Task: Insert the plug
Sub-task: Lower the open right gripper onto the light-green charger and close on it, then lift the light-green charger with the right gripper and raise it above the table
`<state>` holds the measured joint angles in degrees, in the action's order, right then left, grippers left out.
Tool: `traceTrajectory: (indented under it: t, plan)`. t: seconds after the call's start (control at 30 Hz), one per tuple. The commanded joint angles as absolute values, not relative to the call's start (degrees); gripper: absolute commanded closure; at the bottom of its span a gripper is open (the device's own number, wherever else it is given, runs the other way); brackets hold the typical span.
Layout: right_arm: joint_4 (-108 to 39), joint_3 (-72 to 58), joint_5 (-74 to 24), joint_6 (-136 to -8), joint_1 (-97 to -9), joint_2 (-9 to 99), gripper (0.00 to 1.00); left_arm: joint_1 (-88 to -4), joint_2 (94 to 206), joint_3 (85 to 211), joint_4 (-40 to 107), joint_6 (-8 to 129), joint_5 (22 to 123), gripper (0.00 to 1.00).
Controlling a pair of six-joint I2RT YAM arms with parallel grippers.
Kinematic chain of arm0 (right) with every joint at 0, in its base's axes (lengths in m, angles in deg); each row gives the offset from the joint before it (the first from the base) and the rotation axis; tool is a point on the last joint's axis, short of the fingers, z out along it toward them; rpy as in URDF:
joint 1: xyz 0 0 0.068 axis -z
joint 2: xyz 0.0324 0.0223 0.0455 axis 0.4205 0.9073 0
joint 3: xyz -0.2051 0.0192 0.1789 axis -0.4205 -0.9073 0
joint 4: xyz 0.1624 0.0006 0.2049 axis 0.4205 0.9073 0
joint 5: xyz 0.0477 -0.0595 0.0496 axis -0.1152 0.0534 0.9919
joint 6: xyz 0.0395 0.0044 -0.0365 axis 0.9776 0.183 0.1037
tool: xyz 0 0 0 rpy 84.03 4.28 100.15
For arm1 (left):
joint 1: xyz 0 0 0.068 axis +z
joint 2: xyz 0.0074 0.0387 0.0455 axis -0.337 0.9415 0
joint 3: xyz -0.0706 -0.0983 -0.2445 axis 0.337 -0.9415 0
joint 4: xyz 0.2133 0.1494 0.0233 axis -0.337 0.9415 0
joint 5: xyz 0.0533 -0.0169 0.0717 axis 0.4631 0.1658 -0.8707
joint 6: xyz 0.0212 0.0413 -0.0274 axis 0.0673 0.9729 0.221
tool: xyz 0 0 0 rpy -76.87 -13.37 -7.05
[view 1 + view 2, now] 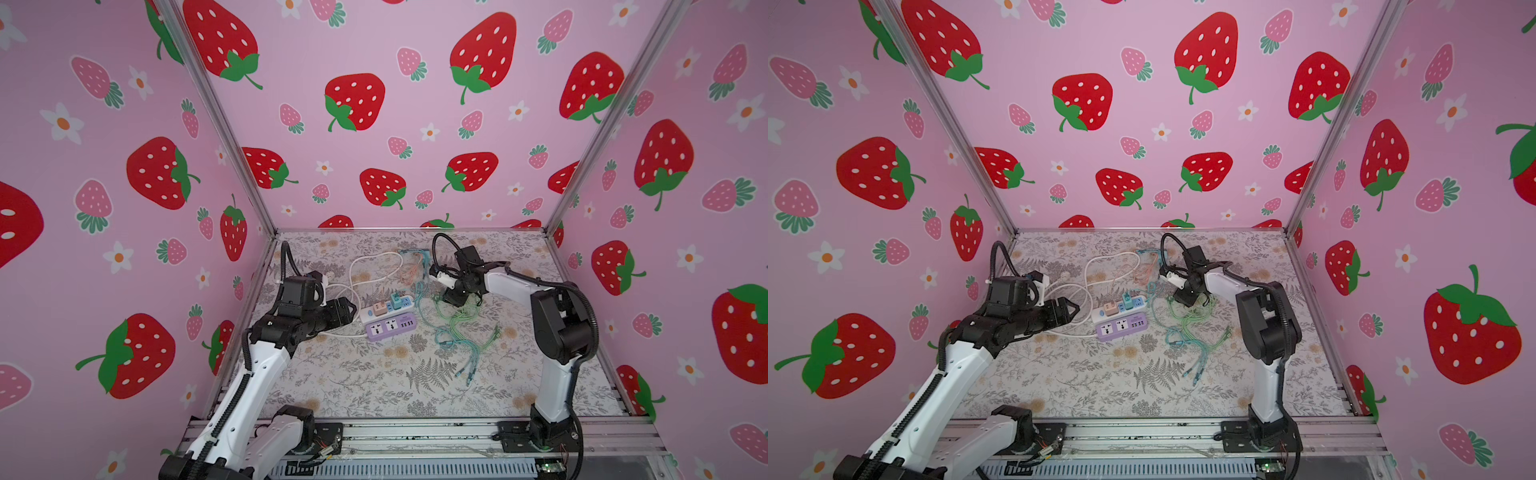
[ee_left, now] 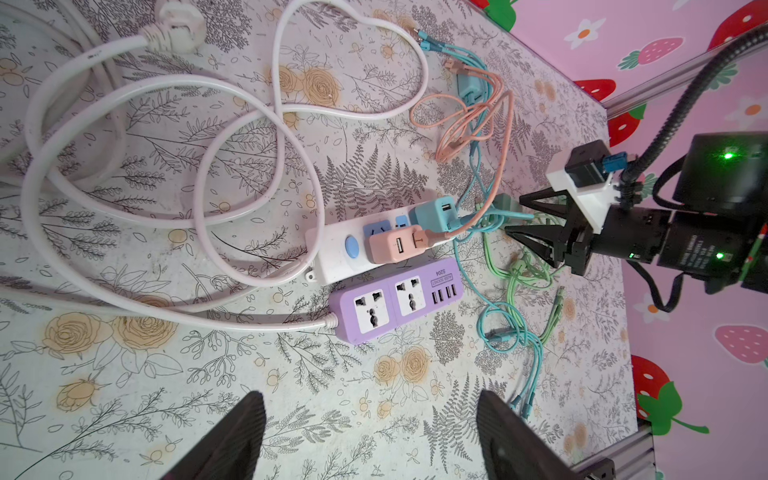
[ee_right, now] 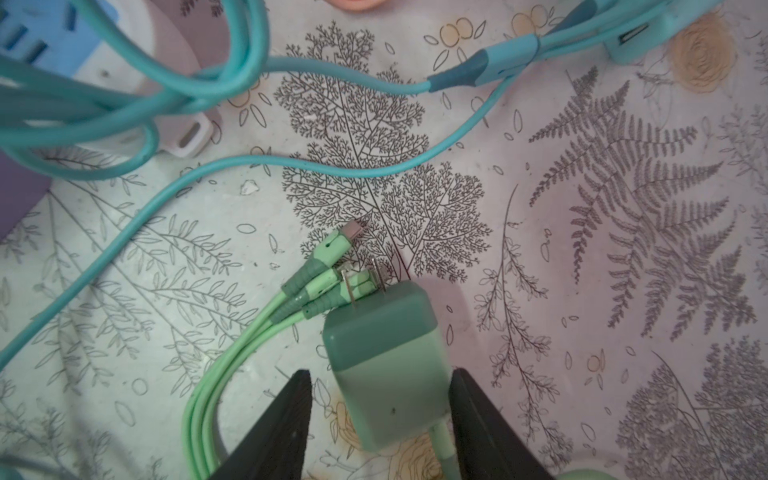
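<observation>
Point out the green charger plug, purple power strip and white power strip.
Green square charger plug (image 3: 386, 365): right wrist view, body.
Purple plastic power strip (image 2: 391, 301): left wrist view, between sockets.
White plastic power strip (image 2: 330, 262): left wrist view, bare end.

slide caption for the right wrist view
Fingers of the right gripper straddle the green charger plug on the floral mat, green cable connectors beside its prongs.

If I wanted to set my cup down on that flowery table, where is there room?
Widest bare patch: the near mat between the purple power strip and the front rail. Another lies past the right arm, toward the far right corner. The middle is crowded: white cord loops, the white power strip and green cables.
</observation>
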<state>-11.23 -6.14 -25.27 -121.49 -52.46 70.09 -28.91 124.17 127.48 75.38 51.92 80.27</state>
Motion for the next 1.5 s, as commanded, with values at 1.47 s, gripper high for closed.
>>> traceTrajectory:
  t: [1.47]
  plan:
    - [-16.51,2.65,-37.17,-108.91,-52.26,44.29,0.76,-28.65,128.79,132.80,68.58,50.87,94.85,0.18]
